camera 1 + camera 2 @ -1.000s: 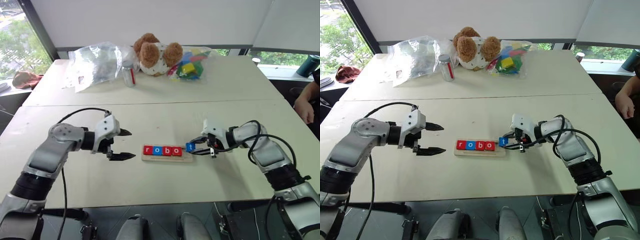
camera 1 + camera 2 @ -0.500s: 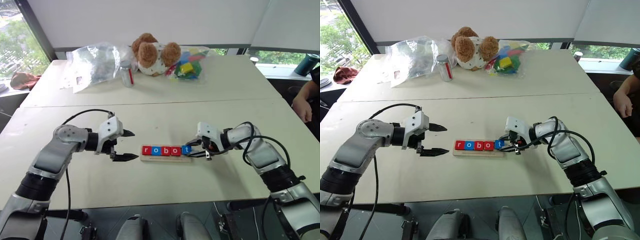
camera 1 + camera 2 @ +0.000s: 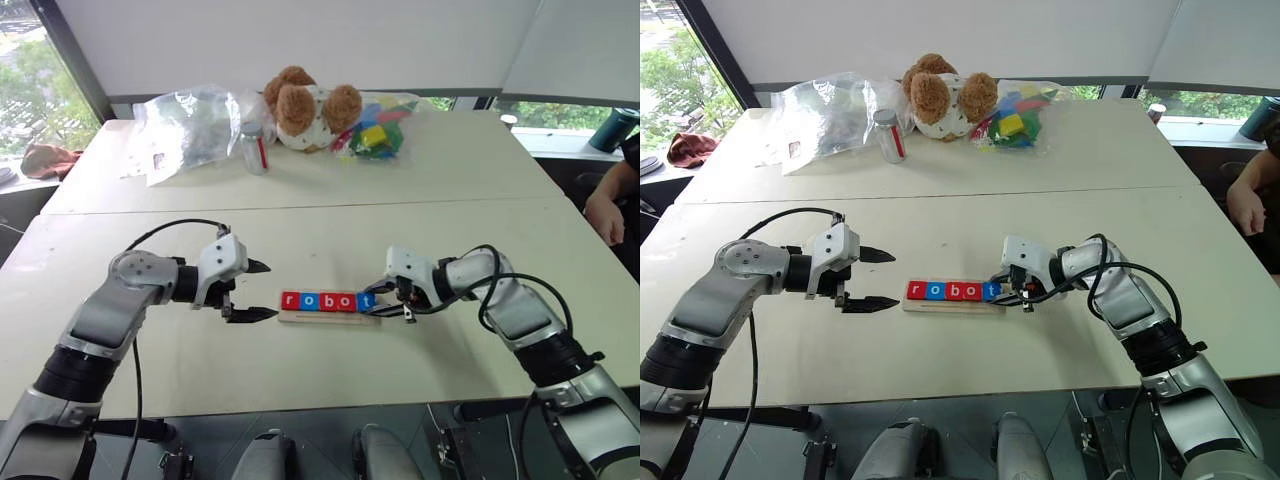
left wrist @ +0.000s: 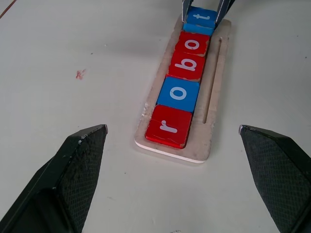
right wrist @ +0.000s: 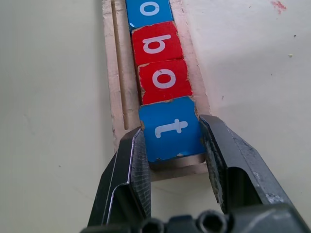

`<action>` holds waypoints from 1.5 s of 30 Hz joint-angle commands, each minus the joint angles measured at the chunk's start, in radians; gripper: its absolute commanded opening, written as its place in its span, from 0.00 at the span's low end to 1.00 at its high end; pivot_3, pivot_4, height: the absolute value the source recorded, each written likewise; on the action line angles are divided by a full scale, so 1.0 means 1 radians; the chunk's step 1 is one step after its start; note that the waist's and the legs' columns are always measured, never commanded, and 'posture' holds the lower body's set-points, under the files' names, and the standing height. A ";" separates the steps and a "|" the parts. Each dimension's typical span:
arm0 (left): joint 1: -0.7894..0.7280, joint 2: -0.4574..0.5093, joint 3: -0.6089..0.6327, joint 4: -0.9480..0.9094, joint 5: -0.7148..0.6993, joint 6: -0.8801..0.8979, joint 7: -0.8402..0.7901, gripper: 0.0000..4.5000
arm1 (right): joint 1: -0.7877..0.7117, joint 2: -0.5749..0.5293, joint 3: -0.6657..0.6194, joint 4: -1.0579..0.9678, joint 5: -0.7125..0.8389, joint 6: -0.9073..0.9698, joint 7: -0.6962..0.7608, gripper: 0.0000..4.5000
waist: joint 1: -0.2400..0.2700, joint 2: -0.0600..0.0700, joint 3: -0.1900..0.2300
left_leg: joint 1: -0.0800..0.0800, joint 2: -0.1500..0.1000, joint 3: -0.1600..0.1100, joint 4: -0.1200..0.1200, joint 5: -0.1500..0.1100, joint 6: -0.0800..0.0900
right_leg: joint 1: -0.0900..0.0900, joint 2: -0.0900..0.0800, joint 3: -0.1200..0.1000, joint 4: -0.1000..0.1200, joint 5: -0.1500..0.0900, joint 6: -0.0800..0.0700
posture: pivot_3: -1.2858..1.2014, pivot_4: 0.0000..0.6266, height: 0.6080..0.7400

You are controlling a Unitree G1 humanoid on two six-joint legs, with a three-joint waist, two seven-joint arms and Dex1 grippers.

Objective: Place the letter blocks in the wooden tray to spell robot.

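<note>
The wooden tray (image 3: 330, 317) lies on the near table between my arms. Four letter blocks sit in it in a row: red r (image 4: 169, 127), blue o (image 4: 178, 94), red b (image 4: 187, 67), red o (image 5: 164, 80). The blue t block (image 5: 170, 128) is at the tray's right end, touching the red o, and my right gripper (image 5: 171, 130) is shut on its two sides. In the head view the right gripper (image 3: 385, 303) comes in from the right. My left gripper (image 3: 268, 290) hovers open just left of the tray, holding nothing.
On the far table stand a teddy bear (image 3: 305, 108), a clear plastic bag (image 3: 185, 125), a small jar (image 3: 257, 148) and a bag of coloured toy blocks (image 3: 380, 128). A person's arm (image 3: 605, 205) rests at the right edge. A seam (image 3: 300, 208) separates the two tables.
My right gripper has carried the blue t leftward, from just off the tray's right end into place against the red o. The left gripper has kept still and open.
</note>
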 commanded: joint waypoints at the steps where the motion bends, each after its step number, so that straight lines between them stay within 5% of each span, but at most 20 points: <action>1: -0.011 -0.006 0.004 0.000 0.005 -0.026 0.003 1.00 | 0.000 0.005 0.000 -0.042 0.004 0.008 -0.008 0.25 | 0.000 0.000 0.000 | 0.000 0.000 0.000 0.000 0.000 0.000 | 0.000 0.000 0.000 0.000 0.000 0.000 | 0.52 0.24 1.00; 4: -0.014 -0.011 0.003 0.008 0.010 -0.032 0.002 1.00 | 0.005 0.005 0.002 -0.045 0.007 0.016 -0.012 0.25 | 0.000 0.000 0.000 | 0.000 0.000 0.000 0.000 0.000 0.000 | 0.000 0.000 0.000 0.000 0.000 0.000 | 0.52 0.24 1.00; 5: -0.015 -0.012 0.003 0.010 0.011 -0.034 0.002 1.00 | 0.006 0.006 0.002 -0.044 0.008 0.018 -0.014 0.49 | -0.001 0.000 0.000 | 0.000 0.000 0.000 0.000 0.000 0.000 | 0.000 0.000 0.000 0.000 0.000 0.000 | 0.52 0.24 1.00; 9: -0.015 -0.011 0.003 0.016 0.013 -0.039 0.001 1.00 | -0.003 0.013 -0.019 -0.055 0.020 0.039 -0.040 0.91 | -0.001 0.000 0.000 | 0.000 0.000 0.000 0.000 0.000 0.000 | 0.000 0.000 0.000 0.000 0.000 0.000 | 0.52 0.24 1.00; 18: -0.015 -0.013 0.004 0.026 0.013 -0.042 0.001 1.00 | -0.002 -0.033 -0.094 -0.119 0.066 0.097 -0.057 0.91 | 0.000 0.000 0.000 | 0.000 0.000 0.000 0.000 0.000 0.000 | 0.000 0.000 0.000 0.000 0.000 0.000 | 0.52 0.24 1.00; 45: -0.021 -0.018 0.004 0.024 0.021 -0.035 0.003 1.00 | 0.096 -0.040 -0.053 -0.196 0.147 0.193 0.006 0.91 | 0.000 0.000 0.000 | 0.000 0.000 0.000 0.000 0.000 0.000 | 0.000 0.000 0.000 0.000 0.000 0.000 | 0.52 0.24 1.00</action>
